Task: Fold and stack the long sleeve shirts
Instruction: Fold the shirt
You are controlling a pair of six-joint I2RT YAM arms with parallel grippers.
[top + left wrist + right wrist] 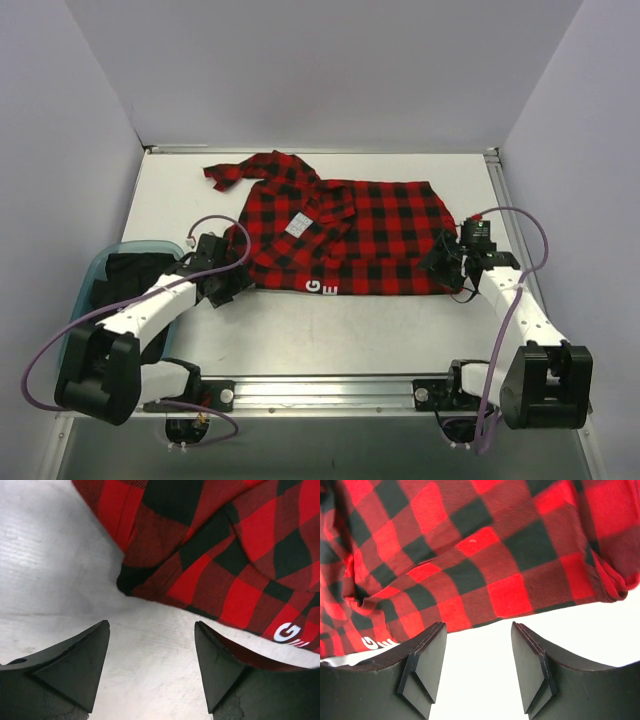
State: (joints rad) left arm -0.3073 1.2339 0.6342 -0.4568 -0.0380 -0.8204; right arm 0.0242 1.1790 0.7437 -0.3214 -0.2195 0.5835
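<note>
Shirt (350, 235) lies flat-ish on the middle of the desk (330, 340) with one sleeve (225, 175) sticking out far-left. Main risk is a lopsided fold: if the two near corners get lifted unevenly, the whole shirt drags and that sleeve ends up outside. Left fingers (80, 655) stand wide and right fingers (427, 665) are moderately apart, both empty over bare desk just near of the hem, so closing here would likely pinch nothing, or only a thin layer that slips mid-fold.
</note>
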